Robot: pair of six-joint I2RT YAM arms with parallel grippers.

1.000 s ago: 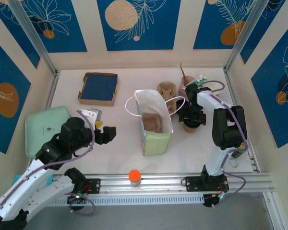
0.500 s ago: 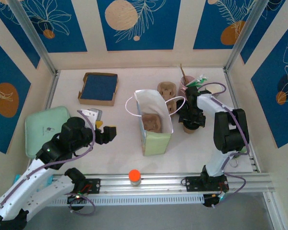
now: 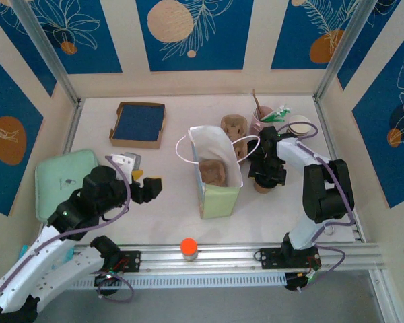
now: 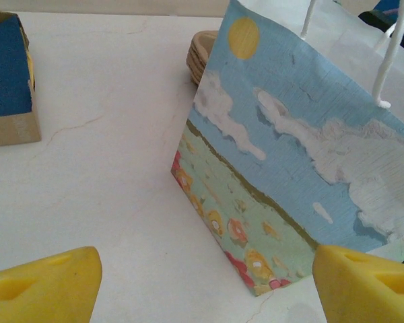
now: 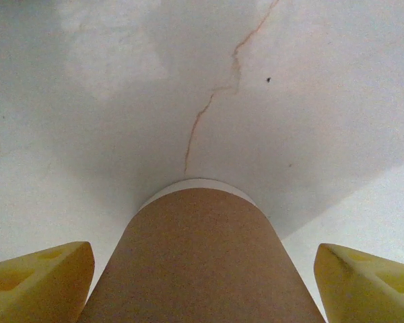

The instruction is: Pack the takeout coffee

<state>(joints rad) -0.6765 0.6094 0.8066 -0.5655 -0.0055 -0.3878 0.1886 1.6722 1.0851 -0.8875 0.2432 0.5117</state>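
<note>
Your right gripper (image 3: 264, 173) straddled the coffee cup (image 5: 200, 262) on the tabletop (image 3: 168, 202) beside the paper bag (image 3: 215, 171); whether it gripped, I couldn't tell. Left gripper (image 4: 203, 282) hung open. Next: lift, bag it.

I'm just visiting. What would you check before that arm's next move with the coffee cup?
1. Right hand straddles the brown paper cup: ok.
2. Its grip is pressing on the cup: cannot tell.
3. Printed paper bag upright, mouth open: ok.
4. Brown pulp cup tray already inside the bag: ok.
5. Left hand open and apart from the bag: ok.
</note>
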